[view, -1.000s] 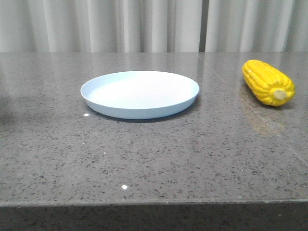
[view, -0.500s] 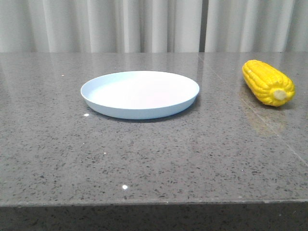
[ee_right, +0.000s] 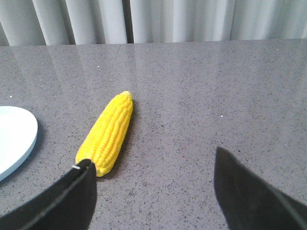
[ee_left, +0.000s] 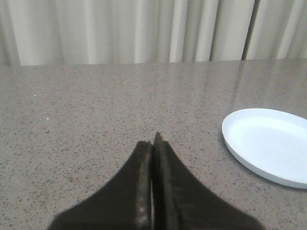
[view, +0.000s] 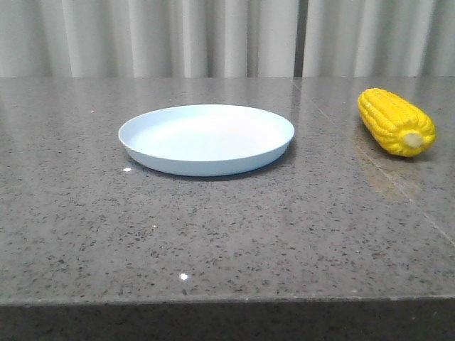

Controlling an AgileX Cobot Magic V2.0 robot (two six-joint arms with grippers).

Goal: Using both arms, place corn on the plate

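Fingers of my left gripper [ee_left: 153,143] press together, closed on nothing, high over the speckled grey countertop [view: 227,234]. My right gripper [ee_right: 153,172] stands spread wide, nothing between its fingers, with the corn [ee_right: 106,133] just ahead of one tip. Farther out, the light-blue plate [view: 206,138] sits bare mid-table, the corn [view: 395,121] well apart to its right. Neither has shifted since a second ago. Pale curtains [view: 178,35] hang behind.
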